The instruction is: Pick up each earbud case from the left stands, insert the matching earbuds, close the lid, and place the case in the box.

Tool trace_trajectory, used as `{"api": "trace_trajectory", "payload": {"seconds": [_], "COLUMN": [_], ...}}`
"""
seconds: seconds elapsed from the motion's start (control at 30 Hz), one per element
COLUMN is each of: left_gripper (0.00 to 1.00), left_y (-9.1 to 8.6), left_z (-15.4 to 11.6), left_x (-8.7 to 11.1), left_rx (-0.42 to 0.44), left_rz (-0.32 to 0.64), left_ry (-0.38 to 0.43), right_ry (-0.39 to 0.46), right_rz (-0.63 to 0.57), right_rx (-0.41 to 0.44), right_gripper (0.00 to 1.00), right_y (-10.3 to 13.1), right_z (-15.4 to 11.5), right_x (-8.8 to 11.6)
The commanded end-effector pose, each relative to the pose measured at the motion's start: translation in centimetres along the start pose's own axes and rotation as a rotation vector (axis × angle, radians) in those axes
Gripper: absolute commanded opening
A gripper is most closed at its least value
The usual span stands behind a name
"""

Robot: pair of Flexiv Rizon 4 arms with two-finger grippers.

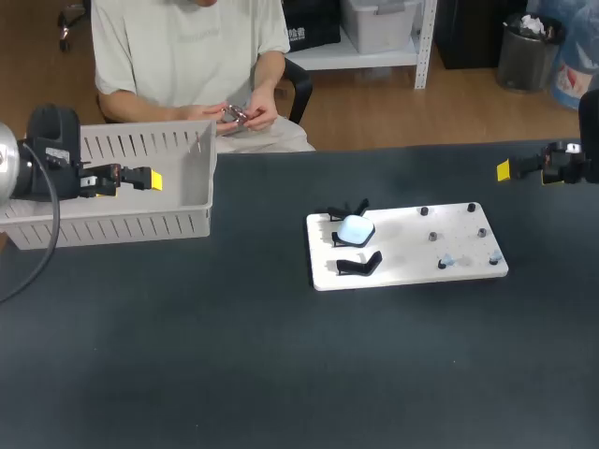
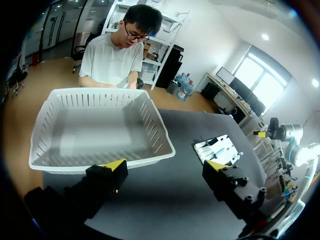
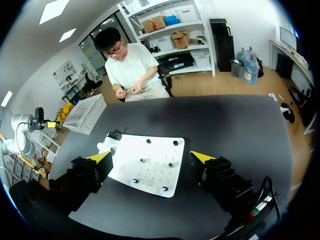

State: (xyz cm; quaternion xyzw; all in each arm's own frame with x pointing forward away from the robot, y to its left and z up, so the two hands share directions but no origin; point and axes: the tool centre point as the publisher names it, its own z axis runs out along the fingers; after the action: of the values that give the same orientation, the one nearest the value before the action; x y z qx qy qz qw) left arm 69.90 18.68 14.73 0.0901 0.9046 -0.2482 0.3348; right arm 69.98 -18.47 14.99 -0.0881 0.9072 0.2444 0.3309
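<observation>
Looks barely started: one pale blue earbud case (image 1: 355,227) sits on its stand on the white board (image 1: 402,241), and nothing shows in the box (image 1: 140,224). The left gripper (image 2: 166,165) and right gripper (image 3: 151,156) both hang spread wide, holding nothing.

I can read no text, number, label or sign on anything on the surface (image 1: 281,374); the white basket (image 1: 140,223), the stand board (image 1: 412,254) and the pale earbud case (image 1: 355,227) on it show me no markings that I can make out in any of my views.
</observation>
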Motion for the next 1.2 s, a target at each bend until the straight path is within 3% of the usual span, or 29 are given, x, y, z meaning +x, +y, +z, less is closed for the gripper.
{"api": "trace_trajectory", "payload": {"seconds": [0.03, 0.6, 0.83, 1.07, 1.2], "left_gripper": [1.0, 1.0, 1.0, 1.0, 1.0], "left_y": [-0.2, -0.2, -3.3, -8.1, -10.3], "left_z": [0.0, 0.0, 1.6, 3.4, 4.5], "left_x": [-0.2, -0.2, -1.3, -2.2, -2.0], "left_rx": [-0.011, -0.011, 0.159, 0.3, 0.331], "left_rz": [-0.002, -0.002, 0.237, 0.643, 0.805], "left_ry": [0.009, 0.009, 0.037, 0.03, 0.004], "right_ry": [0.002, 0.002, 0.002, 0.002, 0.002], "right_rz": [-0.001, -0.001, -0.001, -0.001, -0.001], "right_rx": [-0.004, -0.004, -0.004, -0.004, -0.004], "right_gripper": [1.0, 1.0, 1.0, 1.0, 1.0], "right_y": [-0.1, -0.1, -0.1, -0.1, -0.1], "right_z": [0.0, 0.0, 0.0, 0.0, 0.0], "right_x": [0.0, 0.0, 0.0, 0.0, 0.0]}}
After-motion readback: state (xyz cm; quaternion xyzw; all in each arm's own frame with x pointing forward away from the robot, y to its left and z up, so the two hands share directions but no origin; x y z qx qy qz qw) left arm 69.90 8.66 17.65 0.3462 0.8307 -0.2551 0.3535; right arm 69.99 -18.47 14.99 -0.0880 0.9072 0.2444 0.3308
